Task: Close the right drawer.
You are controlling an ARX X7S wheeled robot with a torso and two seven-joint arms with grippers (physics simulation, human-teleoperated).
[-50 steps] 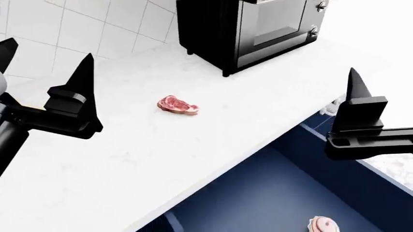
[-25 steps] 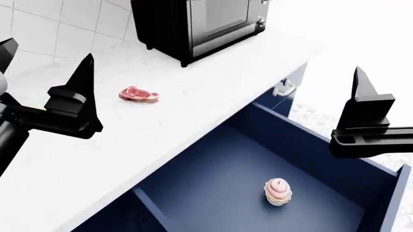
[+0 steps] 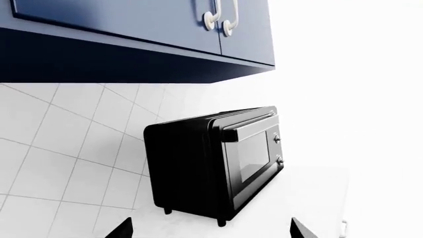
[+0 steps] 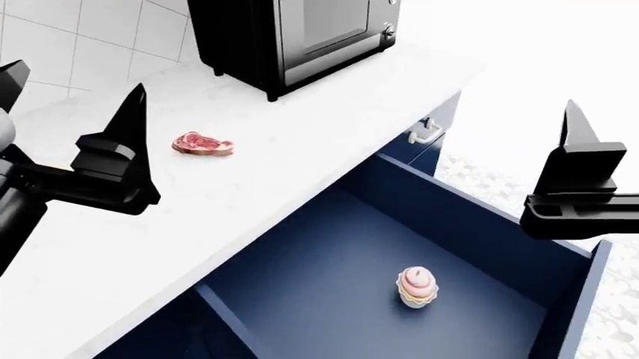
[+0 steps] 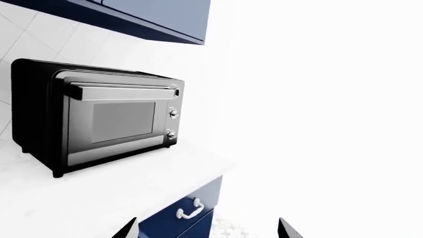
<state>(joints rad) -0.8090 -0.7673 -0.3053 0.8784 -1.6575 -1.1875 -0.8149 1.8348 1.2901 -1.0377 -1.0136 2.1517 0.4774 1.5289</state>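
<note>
Plainly both pincers are spread wide and hold nothing: the left gripper (image 4: 65,123) hangs above the white worktop (image 4: 250,187), apart from everything, and the right gripper (image 4: 609,161) hovers in the air, only one finger (image 4: 576,161) of it fully in the head view. In both wrist views just the two fingertips show, well apart. The right drawer (image 4: 420,247) stands pulled far out from under the worktop's front edge, below and to the left of the right gripper, which does not touch it. Inside the blue box sits a cupcake (image 4: 417,287), near the middle. On the worktop lies a raw steak (image 4: 203,143), near the left gripper, and a black oven (image 4: 289,37) stands at the back edge.
</note>
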